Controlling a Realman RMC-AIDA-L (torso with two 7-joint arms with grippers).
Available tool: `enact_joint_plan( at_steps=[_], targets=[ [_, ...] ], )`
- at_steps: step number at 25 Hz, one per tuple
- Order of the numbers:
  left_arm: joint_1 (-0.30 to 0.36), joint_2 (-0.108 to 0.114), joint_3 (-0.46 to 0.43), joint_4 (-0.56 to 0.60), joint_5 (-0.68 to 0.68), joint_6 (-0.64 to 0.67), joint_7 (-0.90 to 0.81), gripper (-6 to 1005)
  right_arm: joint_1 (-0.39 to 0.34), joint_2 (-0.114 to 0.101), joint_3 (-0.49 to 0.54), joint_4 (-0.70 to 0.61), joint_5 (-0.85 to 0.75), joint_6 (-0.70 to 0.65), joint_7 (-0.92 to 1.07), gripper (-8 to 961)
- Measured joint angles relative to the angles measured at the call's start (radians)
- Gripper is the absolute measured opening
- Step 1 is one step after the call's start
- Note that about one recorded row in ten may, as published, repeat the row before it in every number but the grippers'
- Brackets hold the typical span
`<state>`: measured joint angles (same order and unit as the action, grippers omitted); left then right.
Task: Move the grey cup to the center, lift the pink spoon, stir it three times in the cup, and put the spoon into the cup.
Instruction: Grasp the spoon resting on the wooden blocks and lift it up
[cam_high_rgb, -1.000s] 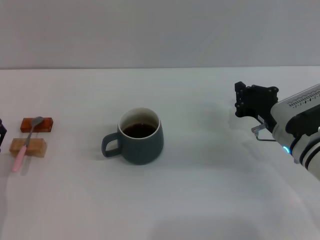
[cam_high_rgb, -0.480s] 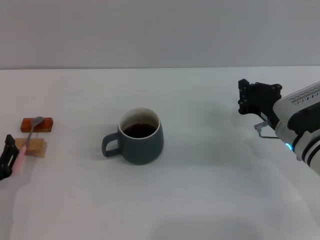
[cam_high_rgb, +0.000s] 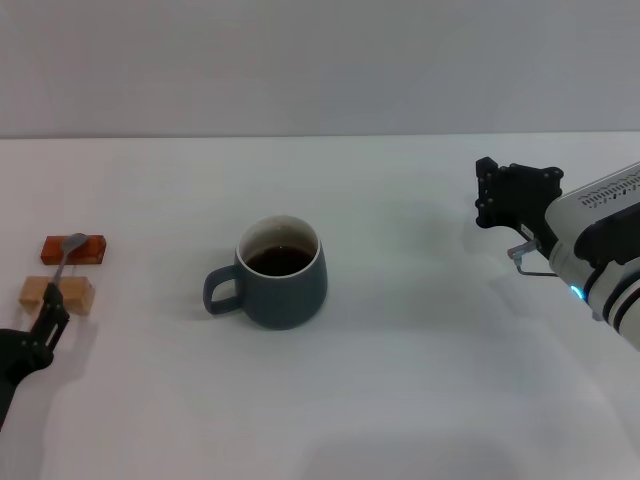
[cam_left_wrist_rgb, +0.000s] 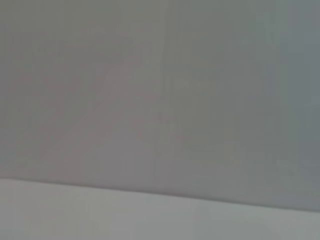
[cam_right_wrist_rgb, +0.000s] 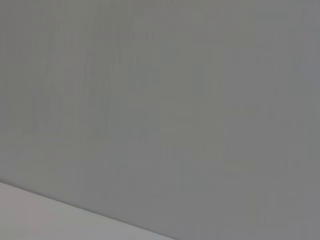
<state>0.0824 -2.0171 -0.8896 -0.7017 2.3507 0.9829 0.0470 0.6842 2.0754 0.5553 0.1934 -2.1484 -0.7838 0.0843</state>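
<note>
The grey cup (cam_high_rgb: 283, 276) stands upright near the middle of the white table, handle toward my left, with dark liquid inside. The pink spoon (cam_high_rgb: 70, 244) lies at the far left across two small blocks. Its metal bowl and neck show, and its pink handle is hidden behind my left gripper (cam_high_rgb: 48, 318). That gripper is low at the left edge, right at the spoon's handle end. My right gripper (cam_high_rgb: 514, 196) hovers shut and empty at the right, well away from the cup. Both wrist views show only blank wall and table.
An orange-brown block (cam_high_rgb: 91, 247) and a tan block (cam_high_rgb: 76, 293) support the spoon at the far left. The white table (cam_high_rgb: 400, 400) stretches across the view, with a grey wall behind.
My left gripper has come in from the left edge and moved up to the spoon's handle, now covering it. My right gripper drew back slightly to the right, then held still.
</note>
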Motion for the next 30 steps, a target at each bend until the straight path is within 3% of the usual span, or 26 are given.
enact_joint_plan(
  at_steps=[30],
  targets=[
    [-0.067, -0.011, 0.001, 0.066, 0.014, -0.100, -0.007, 813, -0.005, 0.000, 0.009, 0.006, 0.000, 0.000, 0.000, 0]
  ],
)
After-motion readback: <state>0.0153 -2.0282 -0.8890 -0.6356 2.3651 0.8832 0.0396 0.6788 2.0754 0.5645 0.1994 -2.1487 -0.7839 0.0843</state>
